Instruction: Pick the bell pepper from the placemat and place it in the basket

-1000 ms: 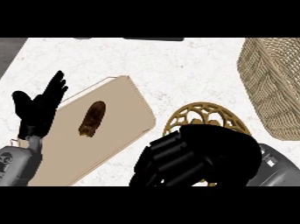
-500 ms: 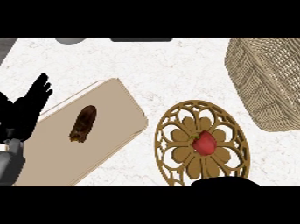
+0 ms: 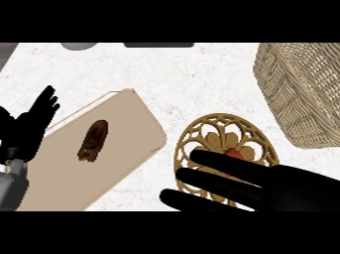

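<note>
Currently right hand spread wide over bell pepper on placemat, nothing held. Left hand open, resting. Risk: fingers nudging pepper sideways before closing.

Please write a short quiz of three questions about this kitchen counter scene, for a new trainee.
1. True or false: the red bell pepper already lies in the tall woven wicker basket.
2. Which hand reaches over the round golden openwork placemat? A. the left hand B. the right hand
3. Fill in: the small dark brown item lies on the beige rectangular ____.

Key
1. False; it sits on the placemat, partly hidden by the hand's fingers.
2. B; its fingers are straight. The left hand rests open at the view's left edge.
3. board
</note>
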Available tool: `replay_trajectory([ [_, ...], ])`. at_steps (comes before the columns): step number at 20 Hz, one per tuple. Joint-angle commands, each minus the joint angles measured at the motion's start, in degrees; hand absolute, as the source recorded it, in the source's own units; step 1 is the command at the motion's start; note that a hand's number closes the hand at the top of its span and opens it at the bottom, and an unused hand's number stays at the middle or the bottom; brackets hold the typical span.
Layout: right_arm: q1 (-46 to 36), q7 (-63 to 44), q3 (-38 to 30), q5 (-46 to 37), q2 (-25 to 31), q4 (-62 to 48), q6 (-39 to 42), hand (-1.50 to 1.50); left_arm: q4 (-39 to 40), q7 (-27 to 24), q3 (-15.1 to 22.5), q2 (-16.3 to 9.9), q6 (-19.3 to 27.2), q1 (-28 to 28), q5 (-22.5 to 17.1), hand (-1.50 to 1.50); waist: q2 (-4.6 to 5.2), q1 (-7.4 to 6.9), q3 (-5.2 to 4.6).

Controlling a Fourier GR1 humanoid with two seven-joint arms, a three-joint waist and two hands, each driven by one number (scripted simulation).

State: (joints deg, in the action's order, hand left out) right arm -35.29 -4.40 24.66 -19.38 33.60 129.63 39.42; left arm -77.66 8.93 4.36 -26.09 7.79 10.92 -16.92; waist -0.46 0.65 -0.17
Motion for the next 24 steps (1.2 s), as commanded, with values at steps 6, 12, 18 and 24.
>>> replay_trajectory([
  [6,-11.4,-3.9,-9.0,14.9,7.8,-9.7,20.6,-1.50,-0.5,1.9,0.6,1.9,1.0,2.2,1.8,0.00,0.33,-0.49,0.08],
  [12,-8.6,4.2,-18.6,23.2,12.9,-13.5,26.5,-1.50,1.5,-2.4,-0.8,2.3,-1.7,-1.2,2.2,0.00,0.47,-0.54,0.15],
  [18,2.1,16.0,-23.8,16.1,10.5,-13.6,22.5,-1.50,2.7,0.9,-4.1,0.6,-4.2,3.3,0.7,0.00,0.77,-0.52,0.30],
  [24,6.4,23.1,-16.0,3.3,6.9,-15.3,16.4,-1.50,0.9,0.6,-2.4,2.8,-2.5,1.5,3.8,0.00,0.79,-1.28,0.29],
])
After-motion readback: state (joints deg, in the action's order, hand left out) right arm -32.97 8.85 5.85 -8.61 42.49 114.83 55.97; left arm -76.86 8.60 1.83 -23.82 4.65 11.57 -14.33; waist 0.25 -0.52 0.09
